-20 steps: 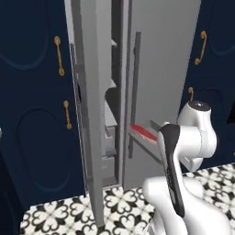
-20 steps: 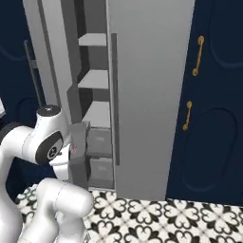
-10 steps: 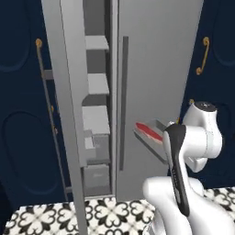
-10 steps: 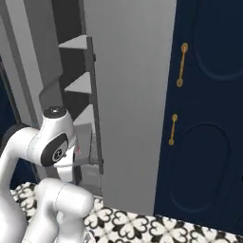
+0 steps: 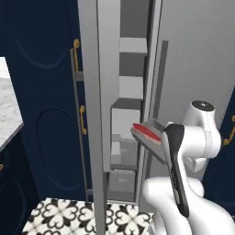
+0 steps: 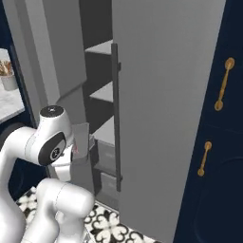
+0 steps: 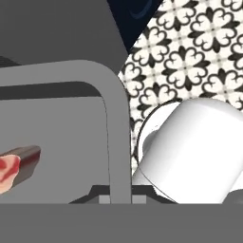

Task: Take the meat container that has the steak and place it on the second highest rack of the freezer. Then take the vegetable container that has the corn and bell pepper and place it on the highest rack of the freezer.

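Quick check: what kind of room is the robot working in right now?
Most likely a kitchen: an open freezer with pale shelves, navy cabinets with gold handles, and a patterned tile floor.

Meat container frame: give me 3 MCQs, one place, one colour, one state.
1. Where is the meat container?
A. on the floor
B. held up in front of the open freezer
C. on the top shelf

2. What colour is the steak?
A. red
B. green
C. blue

3. What state is the gripper in?
A. wide open, empty
B. shut on the meat container
C. shut on a door handle

Key: 1 B, the tray hangs in the air by the arm, short of the shelves. 2 A, a red slab lies in the grey tray. 3 B, the hand view shows the tray rim at the fingertips.
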